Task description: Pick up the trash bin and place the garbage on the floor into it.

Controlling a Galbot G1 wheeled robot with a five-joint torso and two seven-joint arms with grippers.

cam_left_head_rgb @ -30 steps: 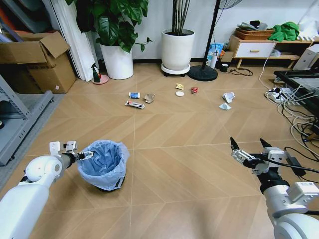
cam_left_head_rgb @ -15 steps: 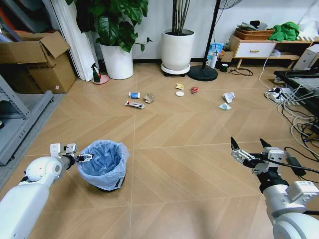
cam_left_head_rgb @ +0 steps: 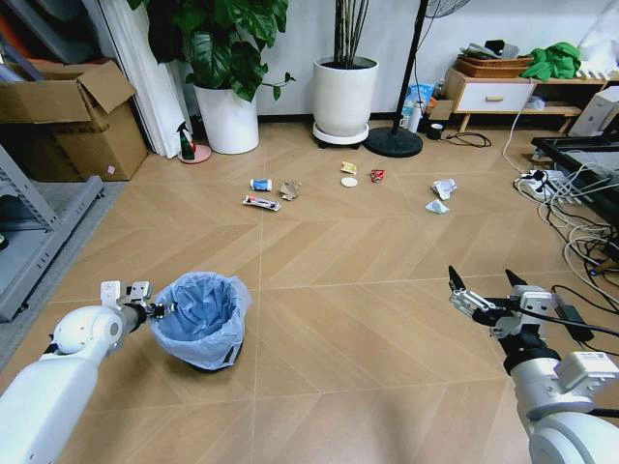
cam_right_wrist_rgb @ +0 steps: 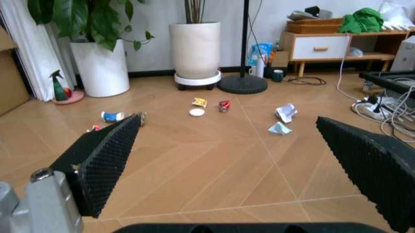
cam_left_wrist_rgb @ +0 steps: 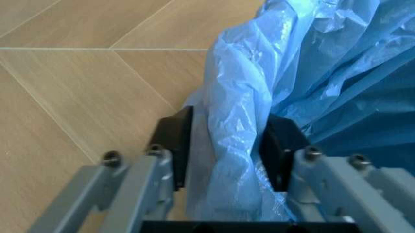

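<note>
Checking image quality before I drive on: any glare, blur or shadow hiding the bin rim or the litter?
Head view: even light, litter small but distinct, a soft shadow under the trash bin. Left wrist view: left gripper astride the bagged rim, near fingers slightly soft, mild sheen on the plastic. Right wrist view: open right gripper blurred up close, floor beyond sharp.

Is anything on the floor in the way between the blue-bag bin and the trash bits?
Nothing visible. Bare floor lies between the trash bin, whose rim sits between the left gripper's pads, and the garbage farther off. The right gripper hangs open, off to the side.
</note>
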